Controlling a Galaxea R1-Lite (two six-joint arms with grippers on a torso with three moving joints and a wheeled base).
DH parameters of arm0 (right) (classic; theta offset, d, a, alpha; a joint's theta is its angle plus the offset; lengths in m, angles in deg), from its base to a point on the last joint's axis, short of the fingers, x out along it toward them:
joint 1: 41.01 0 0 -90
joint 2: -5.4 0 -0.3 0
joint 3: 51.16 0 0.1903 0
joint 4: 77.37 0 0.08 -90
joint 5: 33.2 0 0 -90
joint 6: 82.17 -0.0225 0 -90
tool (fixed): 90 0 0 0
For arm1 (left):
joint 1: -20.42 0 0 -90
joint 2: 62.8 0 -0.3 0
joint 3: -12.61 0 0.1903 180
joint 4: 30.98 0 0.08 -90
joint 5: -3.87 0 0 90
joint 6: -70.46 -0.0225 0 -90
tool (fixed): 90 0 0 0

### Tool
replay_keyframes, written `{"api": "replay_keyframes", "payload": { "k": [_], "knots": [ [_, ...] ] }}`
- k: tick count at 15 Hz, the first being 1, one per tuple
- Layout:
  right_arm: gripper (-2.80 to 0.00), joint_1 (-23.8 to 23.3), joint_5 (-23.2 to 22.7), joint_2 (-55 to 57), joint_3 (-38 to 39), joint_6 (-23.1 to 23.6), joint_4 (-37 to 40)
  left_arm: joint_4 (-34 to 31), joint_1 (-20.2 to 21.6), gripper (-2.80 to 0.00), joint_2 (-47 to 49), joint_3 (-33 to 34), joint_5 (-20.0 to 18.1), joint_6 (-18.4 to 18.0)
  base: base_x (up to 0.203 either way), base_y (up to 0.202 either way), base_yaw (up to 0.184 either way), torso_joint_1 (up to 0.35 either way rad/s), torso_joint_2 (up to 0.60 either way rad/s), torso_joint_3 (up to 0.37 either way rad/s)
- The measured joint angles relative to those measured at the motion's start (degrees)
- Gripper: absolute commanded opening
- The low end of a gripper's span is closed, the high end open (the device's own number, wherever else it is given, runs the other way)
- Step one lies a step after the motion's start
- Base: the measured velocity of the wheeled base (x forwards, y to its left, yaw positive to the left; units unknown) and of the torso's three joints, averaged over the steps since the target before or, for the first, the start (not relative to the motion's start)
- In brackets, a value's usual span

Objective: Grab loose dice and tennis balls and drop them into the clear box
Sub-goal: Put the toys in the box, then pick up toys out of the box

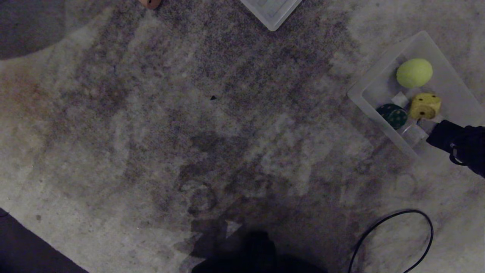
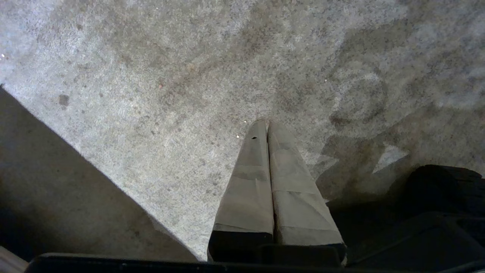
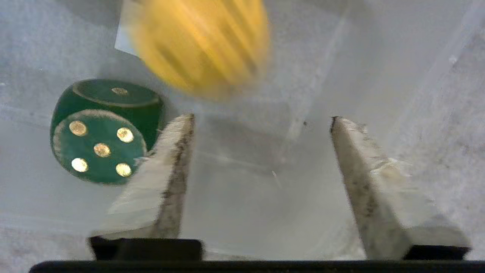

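The clear box [image 1: 382,62] sits on the carpet at the right. Inside it lie a tennis ball [image 1: 414,72], a yellow die [image 1: 425,106] and a dark green die [image 1: 392,115]. My right gripper [image 1: 416,129] hangs over the box's near end, open, with nothing between its fingers. From the right wrist, the gripper [image 3: 261,118] looks down on the box floor [image 3: 235,197]; the green die [image 3: 102,132] rests beside one finger and the yellow die [image 3: 201,45] is a blur just beyond the tips. My left gripper [image 2: 267,122] is shut and empty above bare carpet.
A tan rounded object [image 1: 150,3] is cut off by the top edge. A translucent lid corner [image 1: 271,13] lies at the top centre. A black cable loop [image 1: 398,211] lies on the carpet at the lower right. Dark flooring [image 1: 22,250] borders the carpet at the lower left.
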Motion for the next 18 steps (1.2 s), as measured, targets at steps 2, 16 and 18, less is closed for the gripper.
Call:
{"api": "replay_keyframes", "payload": {
  "k": [2,16,18],
  "knots": [
    [0.0,0.0,-0.3,-1.0,0.7,0.5,0.2,0.0,0.0,-2.8,0.0,0.0,0.0,0.0,0.0,0.0,0.0,0.0,0.0,0.0],
    [-2.8,4.1,-7.3,-52.5,23.0,12.7,45.0,0.0,0.0,-2.8,0.0,0.0,0.0,0.0,0.0,0.0,0.0,0.0,0.0,0.0],
    [-2.8,5.1,-7.7,-60.6,28.1,14.2,49.8,0.0,0.0,-2.8,0.0,0.0,0.0,0.0,0.0,0.0,0.0,0.0,0.0,0.0]
  ]
}}
